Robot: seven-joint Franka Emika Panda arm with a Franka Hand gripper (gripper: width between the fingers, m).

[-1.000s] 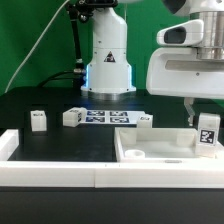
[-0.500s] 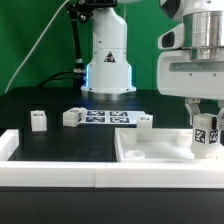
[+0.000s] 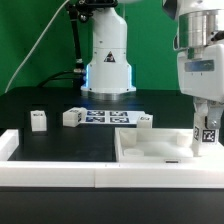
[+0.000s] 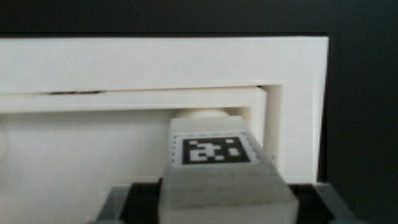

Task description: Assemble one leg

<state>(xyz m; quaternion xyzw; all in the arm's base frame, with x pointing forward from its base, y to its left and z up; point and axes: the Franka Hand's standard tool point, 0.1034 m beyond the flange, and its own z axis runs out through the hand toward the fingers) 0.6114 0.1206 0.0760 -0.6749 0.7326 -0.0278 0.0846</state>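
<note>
Right now the hand (image 3: 207, 130) is clamped on the leg (image 3: 207, 133), holding the small tagged block upright at the corner of the white panel (image 3: 150, 152) on the exterior view's right. The wrist view shows the leg (image 4: 219, 160) between the dark fingers (image 4: 139, 200), its far end pointing into the panel's inside corner where the raised rims (image 4: 294, 110) meet. To my eye the step in hand is seating this leg in that corner, and the next move is to open and let go of the leg, then turn back for a new grip to screw it in further, keeping the leg square to the rims so it does not catch on them. Further out on the black counter (image 3: 40, 100), three more small tagged blocks (image 3: 38, 121) (image 3: 73, 117) (image 3: 144, 122) sit loose, one just behind the panel, beside the marker board (image 3: 108, 117). A white rail (image 3: 60, 172) runs along the near edge. None of these stands in the way; only the rims crowd the leg.
</note>
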